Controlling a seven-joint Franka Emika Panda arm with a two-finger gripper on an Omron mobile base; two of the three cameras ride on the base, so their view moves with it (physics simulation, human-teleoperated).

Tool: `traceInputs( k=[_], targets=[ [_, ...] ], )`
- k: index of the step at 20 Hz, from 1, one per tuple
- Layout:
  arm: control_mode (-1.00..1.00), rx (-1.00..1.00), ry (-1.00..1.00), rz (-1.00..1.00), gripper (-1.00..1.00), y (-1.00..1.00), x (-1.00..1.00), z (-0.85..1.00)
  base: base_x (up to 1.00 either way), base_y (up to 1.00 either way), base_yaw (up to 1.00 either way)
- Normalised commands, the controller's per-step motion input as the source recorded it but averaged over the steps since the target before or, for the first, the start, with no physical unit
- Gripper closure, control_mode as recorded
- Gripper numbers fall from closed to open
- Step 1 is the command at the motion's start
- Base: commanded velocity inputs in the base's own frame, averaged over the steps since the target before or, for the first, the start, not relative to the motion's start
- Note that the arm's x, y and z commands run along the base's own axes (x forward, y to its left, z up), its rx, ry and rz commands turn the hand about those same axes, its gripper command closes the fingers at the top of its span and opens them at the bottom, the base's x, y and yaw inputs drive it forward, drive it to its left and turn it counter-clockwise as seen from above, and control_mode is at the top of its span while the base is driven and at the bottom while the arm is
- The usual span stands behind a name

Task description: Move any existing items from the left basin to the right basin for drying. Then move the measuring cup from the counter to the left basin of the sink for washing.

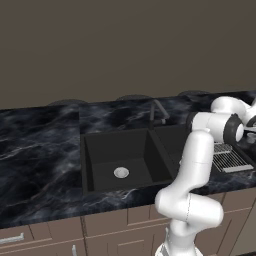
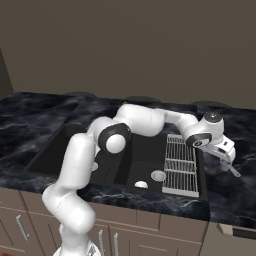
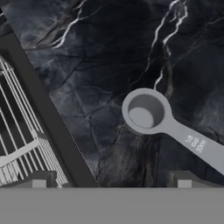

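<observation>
Over counter [image 3: 100,57] right of wire rack [image 2: 181,165] | claw [image 3: 111,181] spread wide, empty | measuring cup [image 3: 146,111] below fingertips, untouched

Both base views look down on the sink [image 1: 120,155] from opposite sides; the hand view hangs close over the counter [image 3: 109,52] beside it.

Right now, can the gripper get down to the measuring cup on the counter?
Probably yes. The gripper hangs right over the measuring cup, which lies alone on bare counter beside the wire rack, with nothing between them.
</observation>
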Motion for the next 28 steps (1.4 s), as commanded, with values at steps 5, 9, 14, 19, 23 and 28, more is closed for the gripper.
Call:
traceInputs(
  k=[5,9,14,19,23,28],
  targets=[
    [-1.00,0.00,0.00,0.00,-1.00,-0.05,0.09,-0.02,0.00,0.00,0.00],
    [-1.00,0.00,0.00,0.00,-1.00,-0.08,0.09,0.00,0.00,0.00,0.00],
    [-1.00,0.00,0.00,0.00,-1.00,-0.06,0.11,0.00,0.00,0.00,0.00],
    [-1.00,0.00,0.00,0.00,-1.00,-0.05,0.13,-0.06,0.00,0.00,0.00],
    [-1.00,0.00,0.00,0.00,-1.00,-0.06,0.09,-0.05,0.00,0.00,0.00],
    [-1.00,0.00,-0.01,0.00,-1.00,-0.14,0.00,-0.01,0.00,0.00,0.00]
  ],
)
